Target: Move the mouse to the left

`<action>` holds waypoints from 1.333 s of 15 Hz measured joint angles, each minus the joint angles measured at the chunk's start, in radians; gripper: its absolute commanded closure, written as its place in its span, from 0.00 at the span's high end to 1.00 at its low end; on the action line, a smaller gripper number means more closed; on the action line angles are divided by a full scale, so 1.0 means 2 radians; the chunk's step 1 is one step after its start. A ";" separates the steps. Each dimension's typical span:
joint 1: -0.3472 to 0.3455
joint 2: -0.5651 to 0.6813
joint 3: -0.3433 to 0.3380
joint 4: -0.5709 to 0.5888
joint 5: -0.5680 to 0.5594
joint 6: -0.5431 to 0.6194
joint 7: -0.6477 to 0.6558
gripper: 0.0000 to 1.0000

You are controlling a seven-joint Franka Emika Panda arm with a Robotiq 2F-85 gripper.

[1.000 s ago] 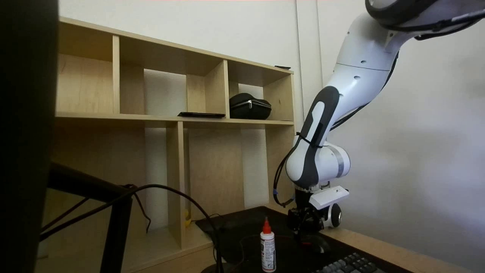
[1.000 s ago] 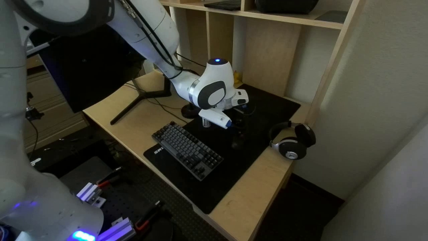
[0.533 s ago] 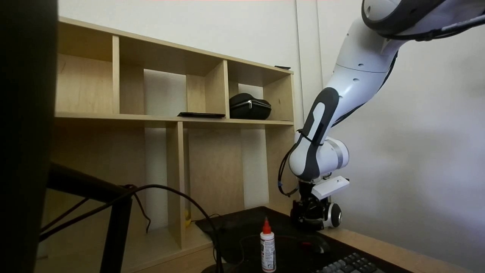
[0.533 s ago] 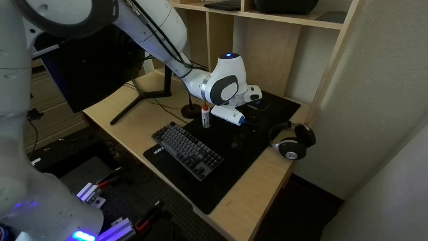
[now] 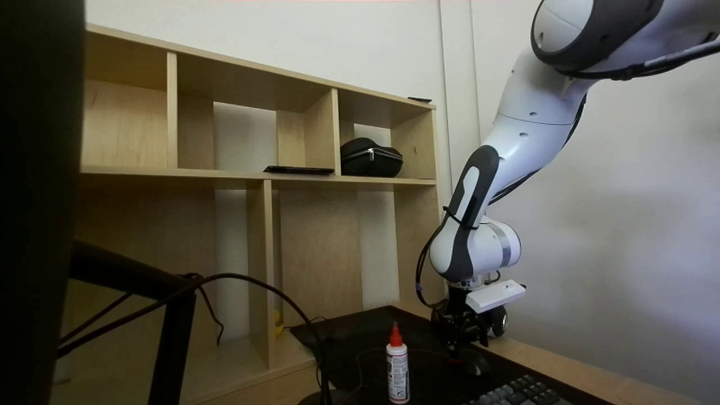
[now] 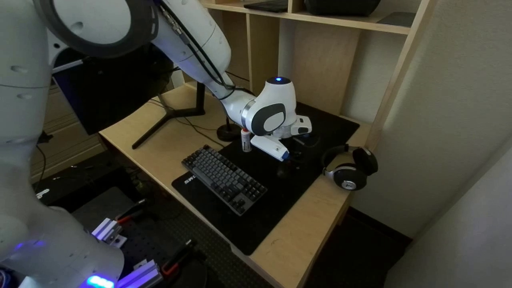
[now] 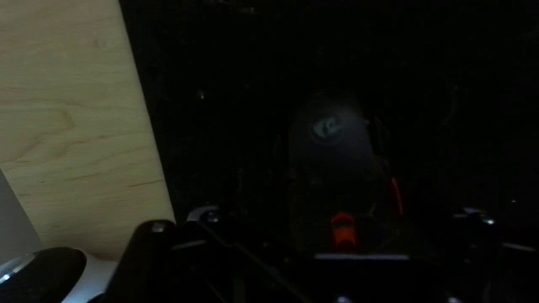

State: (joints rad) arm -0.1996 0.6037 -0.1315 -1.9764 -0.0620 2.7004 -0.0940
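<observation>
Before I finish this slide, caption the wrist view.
Dark, red-accented mouse on a black mat, pale wooden desktop at left, headphones cropped at the lower-left corner.

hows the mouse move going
Reaching looks done: the black robot hand is at the dark rounded red-accented mouse. Current step, seemingly: lining up a grasp, jaws apart, contact unclear. Likely remaining: grip and leftward shift; the mouse rests on the flat black mat.

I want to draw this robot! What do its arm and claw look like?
The Panda arm is white and rounded, with dark grey panels and black cables along it. Blue lights glow at its wrist and base. The Robotiq gripper is black and angular, with a white, boxy camera beside it.
</observation>
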 measured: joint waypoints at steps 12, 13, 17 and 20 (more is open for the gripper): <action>0.006 0.015 0.000 0.002 -0.003 -0.001 0.002 0.67; 0.006 0.015 0.000 0.002 -0.003 -0.001 0.002 0.59; 0.005 0.014 0.000 0.002 -0.003 -0.001 0.002 0.43; 0.005 0.014 0.000 0.002 -0.002 0.000 0.002 0.43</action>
State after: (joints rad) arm -0.1904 0.6326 -0.1316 -1.9725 -0.0669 2.6997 -0.0908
